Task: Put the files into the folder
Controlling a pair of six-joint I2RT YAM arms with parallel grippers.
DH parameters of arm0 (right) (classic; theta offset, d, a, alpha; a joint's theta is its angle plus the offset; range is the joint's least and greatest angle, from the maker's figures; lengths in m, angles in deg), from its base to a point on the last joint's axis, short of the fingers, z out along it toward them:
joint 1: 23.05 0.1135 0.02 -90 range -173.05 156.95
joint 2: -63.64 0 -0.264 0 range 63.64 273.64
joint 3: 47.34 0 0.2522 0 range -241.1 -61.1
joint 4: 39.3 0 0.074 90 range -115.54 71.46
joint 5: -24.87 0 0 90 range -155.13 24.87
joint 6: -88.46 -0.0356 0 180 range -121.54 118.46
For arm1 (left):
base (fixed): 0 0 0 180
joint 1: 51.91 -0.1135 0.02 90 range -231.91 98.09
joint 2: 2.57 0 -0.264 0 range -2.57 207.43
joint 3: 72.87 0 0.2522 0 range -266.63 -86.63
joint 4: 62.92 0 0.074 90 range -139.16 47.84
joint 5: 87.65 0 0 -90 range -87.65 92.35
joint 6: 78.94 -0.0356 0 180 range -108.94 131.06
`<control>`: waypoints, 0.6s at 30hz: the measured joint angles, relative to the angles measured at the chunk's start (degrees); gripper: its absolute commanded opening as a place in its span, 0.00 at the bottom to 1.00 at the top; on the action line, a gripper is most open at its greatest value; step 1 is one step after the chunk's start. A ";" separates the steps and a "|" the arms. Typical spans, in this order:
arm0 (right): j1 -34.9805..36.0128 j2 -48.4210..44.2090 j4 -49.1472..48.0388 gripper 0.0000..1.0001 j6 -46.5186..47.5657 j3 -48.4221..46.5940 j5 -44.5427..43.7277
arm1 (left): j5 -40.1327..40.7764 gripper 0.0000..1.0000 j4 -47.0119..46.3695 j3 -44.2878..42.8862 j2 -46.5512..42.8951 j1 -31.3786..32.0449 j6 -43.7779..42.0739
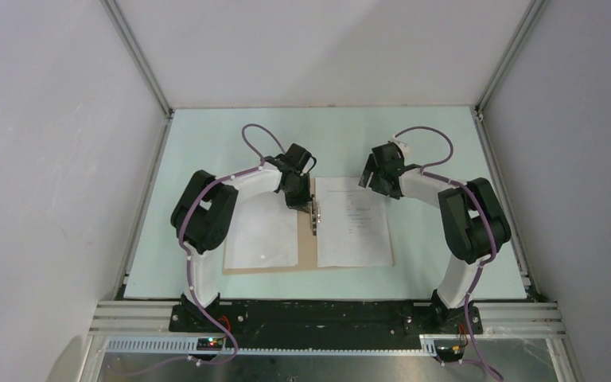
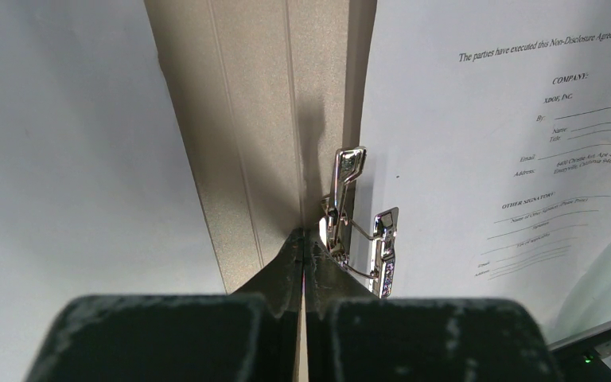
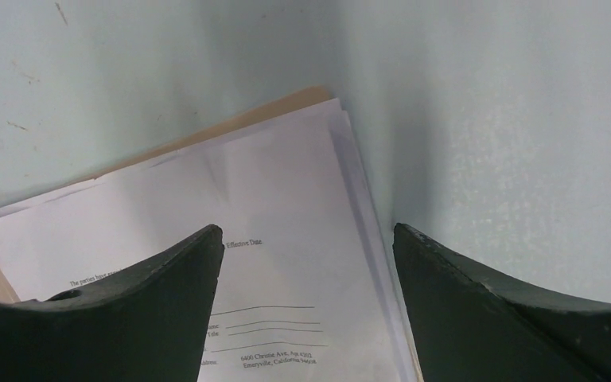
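Observation:
The tan folder point(image 1: 307, 251) lies open and flat in the middle of the table. The files point(image 1: 352, 223), white sheets with printed lines, rest stacked on its right half. Its metal spine clip point(image 2: 350, 215) stands raised beside their left edge. My left gripper point(image 2: 304, 235) is shut with nothing in it, its tips down on the folder's spine point(image 2: 247, 119) right next to the clip's base. My right gripper point(image 3: 309, 239) hangs open above the far right corner of the files point(image 3: 286, 199), one finger over the paper and the other over the table.
A glossy pale sleeve point(image 1: 261, 231) covers the folder's left half. The pale green table point(image 1: 231, 135) is fenced by aluminium rails and grey walls. Both arm bases sit at the near edge.

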 measured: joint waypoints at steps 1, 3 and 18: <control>-0.28 -0.02 -0.02 0.84 0.04 0.00 0.09 | 0.00 0.00 0.00 0.00 0.00 0.00 0.00; -0.90 -0.07 -0.09 0.85 0.13 0.00 0.46 | -0.02 0.00 0.00 -0.02 0.02 0.00 0.00; -3.50 1.84 -5.57 0.88 0.00 -0.76 6.93 | -0.26 0.00 0.07 -0.31 0.26 0.00 -0.02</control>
